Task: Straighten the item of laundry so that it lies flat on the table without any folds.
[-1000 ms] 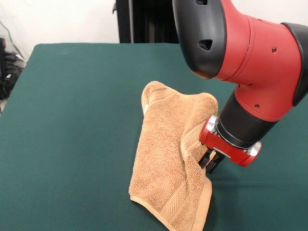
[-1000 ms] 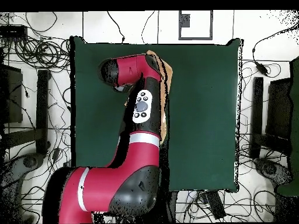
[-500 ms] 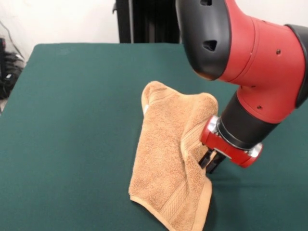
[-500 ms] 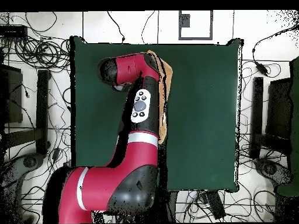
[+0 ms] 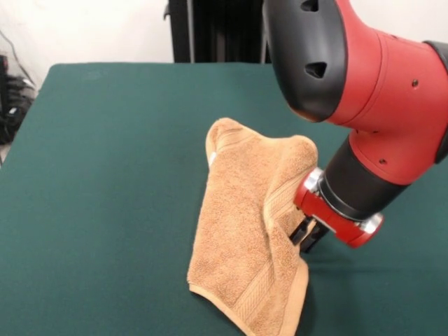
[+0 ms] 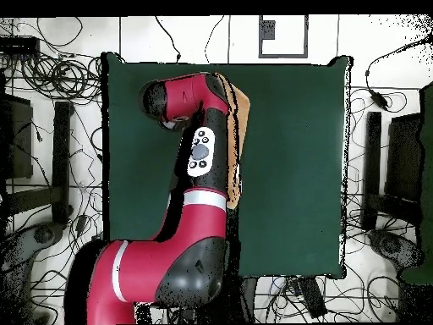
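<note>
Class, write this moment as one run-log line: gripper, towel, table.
gripper: low at towel's folded edge, grip state unclear | towel: crumpled, folded over itself, not flat | table: green cloth, towel resting on it

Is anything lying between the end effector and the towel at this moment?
Nothing: in the front view the end effector sits right against the raised fold on the towel, with no gap showing. The overhead view hides this spot under the arm.
</note>
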You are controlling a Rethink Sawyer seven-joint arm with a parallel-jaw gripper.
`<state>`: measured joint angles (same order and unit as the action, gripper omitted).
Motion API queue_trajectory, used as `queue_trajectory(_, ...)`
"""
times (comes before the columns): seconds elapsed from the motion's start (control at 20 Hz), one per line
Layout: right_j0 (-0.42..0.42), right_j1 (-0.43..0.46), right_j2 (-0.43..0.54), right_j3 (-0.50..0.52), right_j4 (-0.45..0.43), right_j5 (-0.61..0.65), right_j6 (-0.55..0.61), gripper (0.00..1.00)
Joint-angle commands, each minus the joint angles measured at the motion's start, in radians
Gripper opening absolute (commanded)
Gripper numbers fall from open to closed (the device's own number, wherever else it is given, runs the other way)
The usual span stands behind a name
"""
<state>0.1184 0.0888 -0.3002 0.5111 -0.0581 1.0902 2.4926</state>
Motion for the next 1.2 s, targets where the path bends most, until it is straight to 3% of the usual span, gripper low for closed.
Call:
queue_trajectory(0.05,0.042,0.224,0.143,0.01,0.038,-0.367,0.327,0.0)
queue_trajectory(0.3,0.034,0.213,0.13,0.046,-0.024,-0.42,0.248,0.0)
queue_trajectory(0.5,0.01,0.188,0.142,0.095,-0.075,-0.472,0.098,0.0)
queue_trajectory(0.7,-0.022,0.165,0.184,0.135,-0.078,-0.504,-0.016,0.0)
queue_trajectory(0.8,-0.026,0.164,0.189,0.14,-0.08,-0.519,-0.02,0.0)
queue_trajectory(0.85,-0.031,0.16,0.197,0.147,-0.082,-0.528,-0.029,1.0)
queue_trajectory(1.2,-0.047,0.137,0.225,0.194,-0.083,-0.555,-0.059,1.0)
